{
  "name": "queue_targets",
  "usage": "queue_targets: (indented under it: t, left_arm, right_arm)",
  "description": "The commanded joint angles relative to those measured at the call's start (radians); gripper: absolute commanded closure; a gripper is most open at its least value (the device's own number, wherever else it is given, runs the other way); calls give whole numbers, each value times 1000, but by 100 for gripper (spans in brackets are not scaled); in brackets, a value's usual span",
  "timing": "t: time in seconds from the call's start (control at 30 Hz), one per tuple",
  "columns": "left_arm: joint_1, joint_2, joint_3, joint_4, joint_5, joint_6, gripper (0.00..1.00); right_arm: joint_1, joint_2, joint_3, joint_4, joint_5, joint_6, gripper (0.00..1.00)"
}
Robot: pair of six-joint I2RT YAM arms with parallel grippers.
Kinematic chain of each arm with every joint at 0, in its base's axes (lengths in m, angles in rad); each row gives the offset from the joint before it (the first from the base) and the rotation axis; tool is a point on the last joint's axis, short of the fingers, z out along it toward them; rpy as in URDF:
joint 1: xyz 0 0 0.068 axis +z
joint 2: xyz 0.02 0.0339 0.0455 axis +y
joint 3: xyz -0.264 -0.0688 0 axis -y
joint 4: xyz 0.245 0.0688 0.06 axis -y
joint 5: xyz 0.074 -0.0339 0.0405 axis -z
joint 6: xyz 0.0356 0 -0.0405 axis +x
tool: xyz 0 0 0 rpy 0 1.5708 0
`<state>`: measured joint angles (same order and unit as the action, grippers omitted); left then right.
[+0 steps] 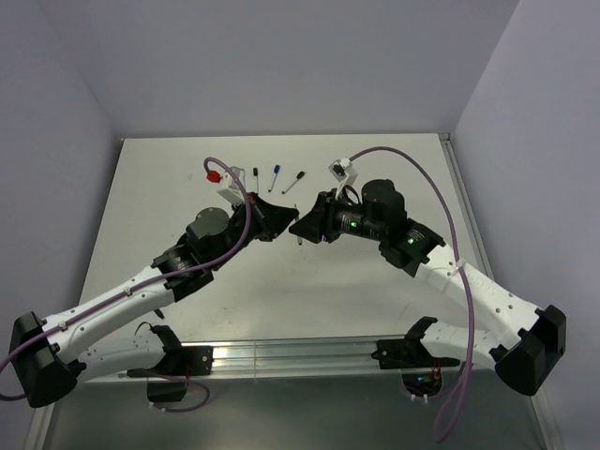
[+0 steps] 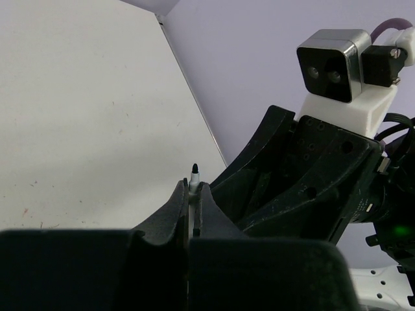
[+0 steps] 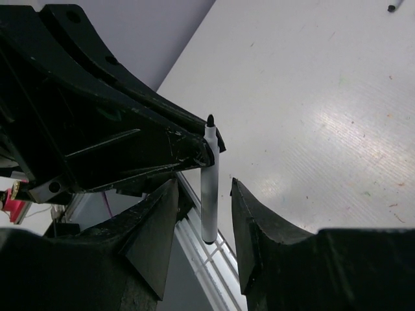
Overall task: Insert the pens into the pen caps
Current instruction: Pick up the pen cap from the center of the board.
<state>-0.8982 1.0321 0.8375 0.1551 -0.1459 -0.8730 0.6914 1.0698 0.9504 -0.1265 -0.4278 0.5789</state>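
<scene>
My left gripper (image 2: 192,188) is shut on a thin white pen (image 2: 194,178), whose dark tip sticks out past the fingertips. In the right wrist view the same pen (image 3: 211,188) hangs upright from the left gripper's fingers (image 3: 162,152). My right gripper (image 3: 205,184) is open, one jaw on each side of the barrel, not touching it. In the top view both grippers meet above the table's middle, left (image 1: 278,225) and right (image 1: 300,228). Three more pens lie at the back: one dark-ended (image 1: 255,175), one blue-ended (image 1: 275,178), one dark-ended (image 1: 294,181). I see no loose caps.
A small red piece (image 1: 213,174) shows near the back pens, by the purple cable. A small dark object (image 3: 392,7) lies on the table at the top right of the right wrist view. An aluminium rail (image 1: 300,354) runs along the near edge.
</scene>
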Motion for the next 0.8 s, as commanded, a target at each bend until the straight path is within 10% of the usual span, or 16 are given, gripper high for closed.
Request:
queue_targets:
  t: [0.0, 0.77]
  left_arm:
    - [-10, 3, 55, 50, 2, 17, 100]
    - [-11, -3, 64, 61, 8, 16, 100]
  right_arm:
    - [13, 5, 65, 36, -2, -10, 54]
    - [30, 25, 70, 22, -3, 2, 72]
